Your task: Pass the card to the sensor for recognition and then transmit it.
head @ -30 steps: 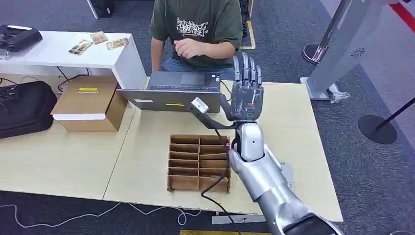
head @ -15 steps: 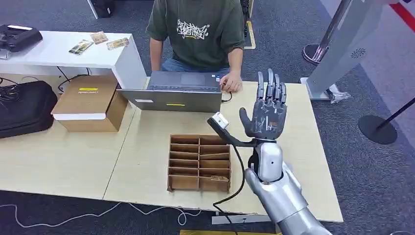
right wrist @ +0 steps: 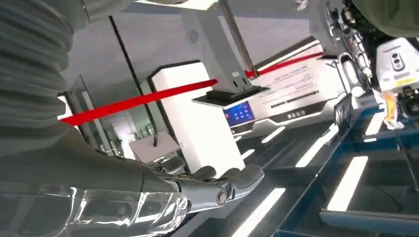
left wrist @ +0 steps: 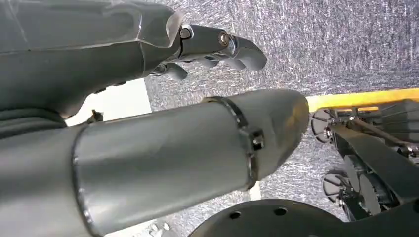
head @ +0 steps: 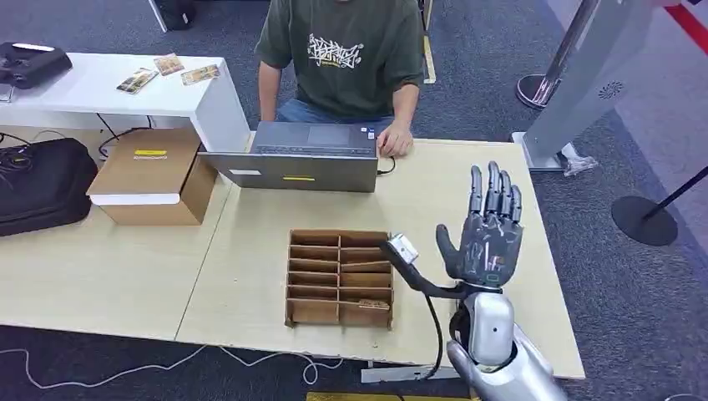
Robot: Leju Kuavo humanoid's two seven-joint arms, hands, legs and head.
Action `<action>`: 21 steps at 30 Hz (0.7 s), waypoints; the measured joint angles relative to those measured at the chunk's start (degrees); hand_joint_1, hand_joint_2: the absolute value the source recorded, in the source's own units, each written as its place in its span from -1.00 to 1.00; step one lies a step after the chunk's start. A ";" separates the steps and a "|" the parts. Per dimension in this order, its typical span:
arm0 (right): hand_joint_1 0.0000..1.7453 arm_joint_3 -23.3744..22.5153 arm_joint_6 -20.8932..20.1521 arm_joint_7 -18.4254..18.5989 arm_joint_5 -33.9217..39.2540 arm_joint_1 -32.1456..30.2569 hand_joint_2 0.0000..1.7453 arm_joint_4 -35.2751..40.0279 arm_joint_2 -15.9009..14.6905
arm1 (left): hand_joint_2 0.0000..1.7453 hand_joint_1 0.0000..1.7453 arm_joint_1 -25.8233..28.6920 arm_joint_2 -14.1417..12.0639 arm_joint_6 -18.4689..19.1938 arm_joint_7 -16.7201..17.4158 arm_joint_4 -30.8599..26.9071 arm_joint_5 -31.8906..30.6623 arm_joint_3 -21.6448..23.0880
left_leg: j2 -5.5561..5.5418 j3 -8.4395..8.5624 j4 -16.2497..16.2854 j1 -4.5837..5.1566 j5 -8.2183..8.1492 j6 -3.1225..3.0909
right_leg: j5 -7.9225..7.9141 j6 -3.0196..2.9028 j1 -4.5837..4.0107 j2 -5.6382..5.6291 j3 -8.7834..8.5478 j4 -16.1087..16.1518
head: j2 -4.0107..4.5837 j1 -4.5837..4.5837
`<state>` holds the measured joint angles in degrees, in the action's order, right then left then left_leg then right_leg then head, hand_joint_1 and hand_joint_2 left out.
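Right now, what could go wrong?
1. The right hand is raised, open and empty above the table's right part; no card is held, so nothing can be scanned.
2. The cable beside the organizer could snag it.
3. The person's hand rests by the laptop, within likely reach.

On your tabletop [head: 250, 276] sits a brown divided organizer [head: 339, 277]; at its 12 o'clock a grey laptop [head: 302, 155] faces a seated person [head: 344, 58], a cardboard box [head: 152, 174] at 10 o'clock.
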<state>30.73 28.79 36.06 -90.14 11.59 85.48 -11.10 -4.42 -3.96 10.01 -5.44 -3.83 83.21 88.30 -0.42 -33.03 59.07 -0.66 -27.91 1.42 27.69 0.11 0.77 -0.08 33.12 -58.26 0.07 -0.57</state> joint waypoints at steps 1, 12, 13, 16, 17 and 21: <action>-1.00 0.38 -0.44 0.59 0.00 -0.56 1.00 0.75 -0.35 | -1.00 -1.00 0.02 0.00 0.02 -0.07 0.00 0.20 0.00 | 0.00 0.00 0.00 0.00 0.00 0.00 | 0.00 0.00 0.00 0.00 0.00 0.00 | 0.00 0.00; -1.00 4.74 -4.83 3.92 0.00 -4.36 1.00 6.23 -3.67 | -1.00 -1.00 0.51 0.15 0.28 -0.85 0.00 2.58 -0.09 | 0.01 -0.01 0.00 0.00 0.00 0.00 | 0.00 0.00 0.00 0.00 -0.01 0.00 | 0.00 0.00; -1.00 4.86 -5.47 3.92 0.00 -4.69 1.00 6.63 -3.71 | -1.00 -1.00 0.59 0.17 0.37 -0.96 0.02 2.82 -0.11 | 0.01 -0.01 0.00 0.00 0.00 0.00 | 0.00 0.00 0.00 0.00 0.00 0.00 | 0.00 0.00; -1.00 5.23 -7.61 3.92 0.00 -5.55 1.00 7.96 -3.93 | -1.00 -1.00 0.83 0.44 0.77 -1.33 0.07 3.34 -0.13 | 0.01 -0.01 0.00 0.00 0.00 0.00 | 0.00 0.00 0.00 0.00 0.00 0.00 | 0.00 0.00; -1.00 5.29 -8.22 3.92 0.00 -5.85 1.00 8.40 -3.95 | -1.00 -1.00 0.90 0.52 0.79 -1.44 0.07 3.43 -0.13 | 0.01 -0.01 0.00 0.00 0.00 0.00 | 0.00 0.00 0.00 0.00 0.00 0.00 | 0.02 0.00; -1.00 5.58 -11.88 3.92 0.00 -6.77 1.00 10.48 -4.63 | -1.00 -1.00 1.21 0.74 0.92 -1.81 0.07 3.71 -0.13 | 0.01 -0.01 0.00 0.01 0.00 -0.01 | 0.01 0.01 0.00 0.01 0.00 0.00 | 0.00 0.00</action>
<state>36.30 16.91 39.98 -90.14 4.82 95.95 -15.74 -3.21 -3.21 10.93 -7.26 -3.76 86.93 88.17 -0.41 -33.04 59.07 -0.65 -27.91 1.41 27.70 0.12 0.77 -0.07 33.12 -58.26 0.07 -0.57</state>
